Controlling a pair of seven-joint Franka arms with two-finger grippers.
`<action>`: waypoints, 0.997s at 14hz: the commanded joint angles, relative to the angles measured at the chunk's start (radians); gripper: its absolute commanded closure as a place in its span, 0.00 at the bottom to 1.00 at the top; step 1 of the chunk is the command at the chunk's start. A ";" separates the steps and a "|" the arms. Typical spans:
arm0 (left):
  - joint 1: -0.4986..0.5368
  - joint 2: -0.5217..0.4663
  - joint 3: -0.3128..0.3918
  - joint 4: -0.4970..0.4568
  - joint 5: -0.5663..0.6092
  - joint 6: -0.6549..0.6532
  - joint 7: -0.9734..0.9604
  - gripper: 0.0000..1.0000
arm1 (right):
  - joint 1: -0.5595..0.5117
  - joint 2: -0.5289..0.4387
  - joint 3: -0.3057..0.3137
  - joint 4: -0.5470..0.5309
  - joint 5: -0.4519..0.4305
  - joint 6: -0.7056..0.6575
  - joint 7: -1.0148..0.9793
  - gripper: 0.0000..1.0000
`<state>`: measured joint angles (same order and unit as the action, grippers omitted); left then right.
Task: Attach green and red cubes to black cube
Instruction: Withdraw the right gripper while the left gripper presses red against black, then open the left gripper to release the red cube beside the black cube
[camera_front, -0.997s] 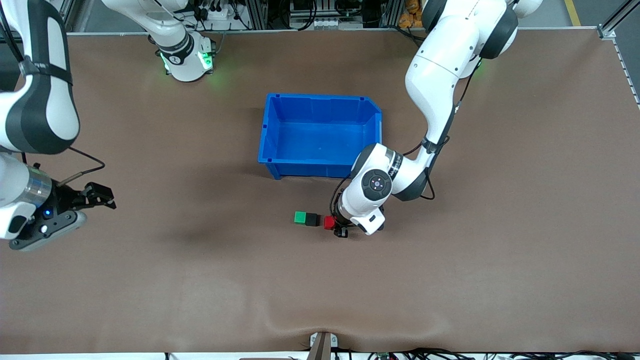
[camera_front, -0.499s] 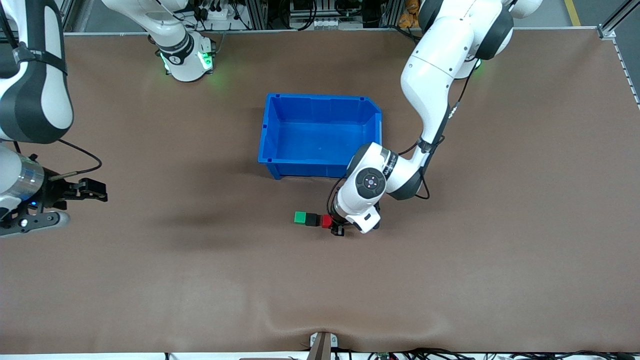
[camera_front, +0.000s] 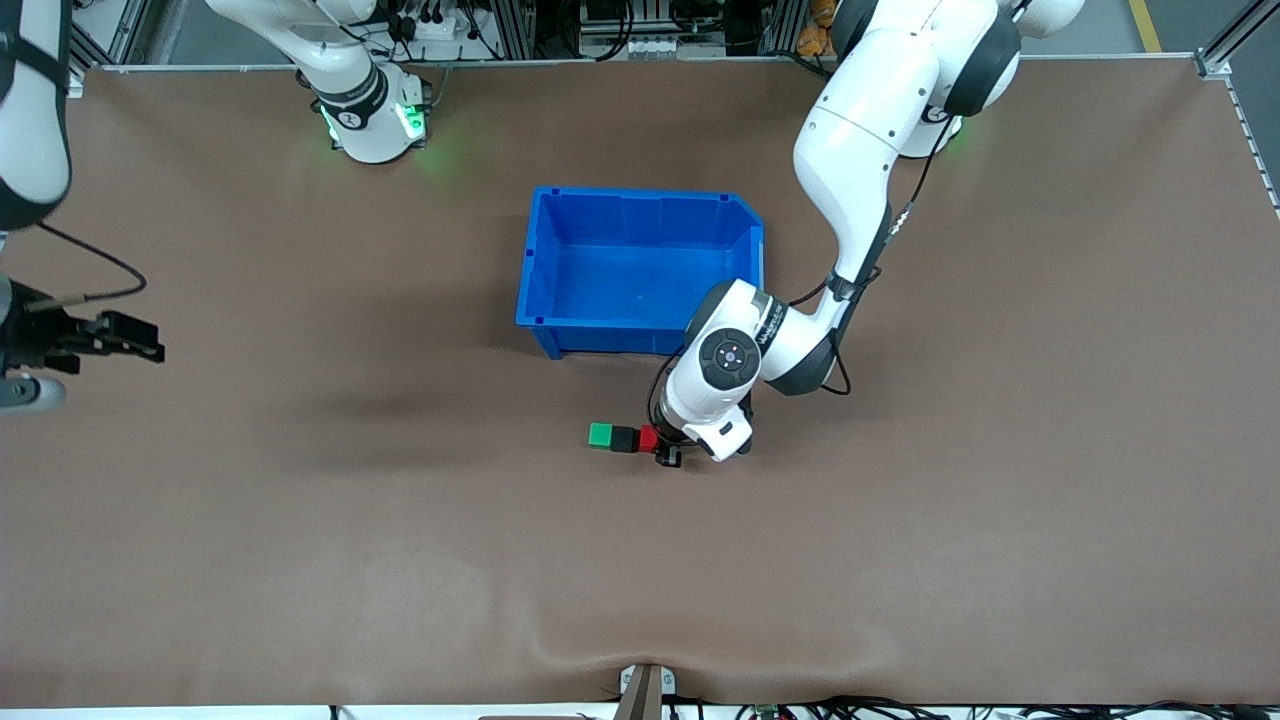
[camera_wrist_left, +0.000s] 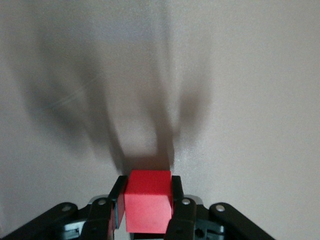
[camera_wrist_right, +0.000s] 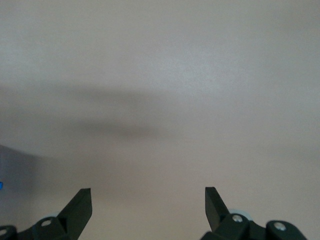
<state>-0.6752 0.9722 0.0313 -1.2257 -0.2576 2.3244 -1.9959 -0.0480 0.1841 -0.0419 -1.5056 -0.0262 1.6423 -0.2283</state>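
Three cubes in a row: green cube (camera_front: 600, 434), black cube (camera_front: 624, 438), red cube (camera_front: 648, 438) pinched by left gripper (camera_front: 664, 452) jaws. Right gripper (camera_front: 120, 338) jaws spread, moving away.

Front view: high camera across the desk (camera_front: 300, 560), looking steeply down toward the arm bases; whole desk in frame, set well back. Left wrist view: close, looking past its own claw (camera_wrist_left: 146, 207) at the red cube (camera_wrist_left: 147, 207) and bare desk; that cube also shows in the front view. Right wrist view: close, facing bare desk only.
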 joint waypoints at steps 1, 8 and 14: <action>-0.017 0.023 0.013 0.020 0.006 -0.008 -0.012 0.94 | -0.003 -0.107 0.010 -0.084 0.006 -0.012 0.059 0.00; -0.023 0.019 0.012 0.012 0.012 -0.010 -0.011 0.60 | -0.009 -0.216 -0.001 -0.056 0.083 -0.186 0.199 0.00; -0.024 0.006 0.013 0.015 0.014 -0.010 0.009 0.00 | 0.002 -0.221 0.017 -0.050 0.082 -0.199 0.276 0.00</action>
<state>-0.6894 0.9739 0.0314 -1.2260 -0.2552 2.3228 -1.9939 -0.0473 -0.0272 -0.0313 -1.5603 0.0481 1.4425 0.0251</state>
